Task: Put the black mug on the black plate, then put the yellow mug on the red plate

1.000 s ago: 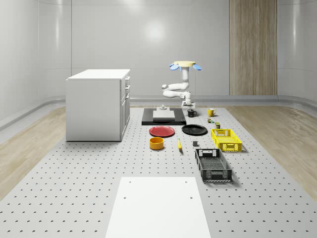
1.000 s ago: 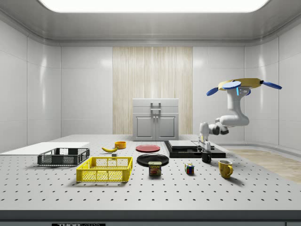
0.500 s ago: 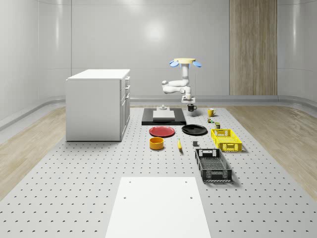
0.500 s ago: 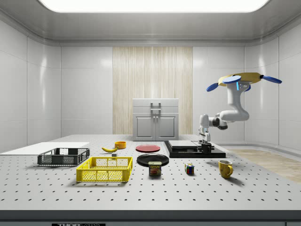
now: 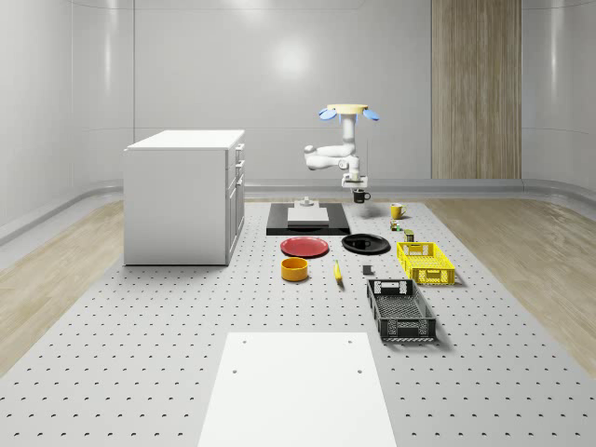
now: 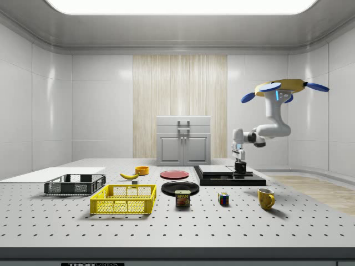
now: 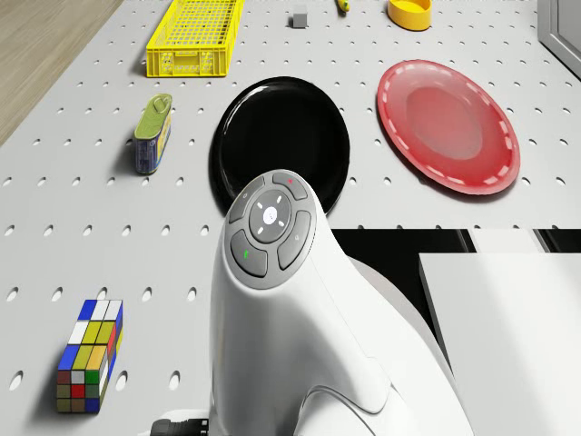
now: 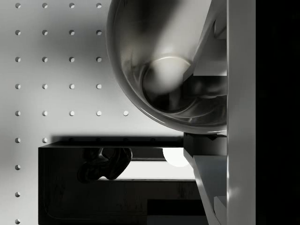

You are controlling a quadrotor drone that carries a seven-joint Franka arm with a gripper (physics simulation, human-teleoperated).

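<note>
Wrist view looks straight into the black mug (image 8: pixel 164 70), glossy and round, its rim pinched between the end effector's flat grey fingers (image 8: pixel 206 61). From the side, the end effector (image 6: pixel 239 160) grips that mug (image 6: pixel 241 166) in the air, above the dark slab (image 6: pixel 228 176) with its pale block on top. The white jointed arm bends up to the drone (image 6: pixel 283 88), which hovers on blue rotors with a yellow body over the far end of the surface.

The black plate (image 7: pixel 281 145) is a shiny shallow disc, lying just beside the red plate (image 7: pixel 448 125), which has a pale dashed rim. The yellow mug (image 6: pixel 265 198) stands apart, near the side view's right. Nearby sit a colourful puzzle cube (image 7: pixel 89 354) and a labelled tin (image 7: pixel 152 133). Further along are a yellow mesh basket (image 5: pixel 425 262), a black mesh basket (image 5: pixel 400 310), an orange bowl (image 5: pixel 294 269) and a banana (image 6: pixel 129 175).

The surface (image 5: pixel 140 326) is a matt grey board dotted with regular holes, bearing a white cabinet (image 5: pixel 184 196) and a white sheet (image 5: pixel 298 391). Glossy pale wall panels, one wood-grain strip and a plank floor close the room.
</note>
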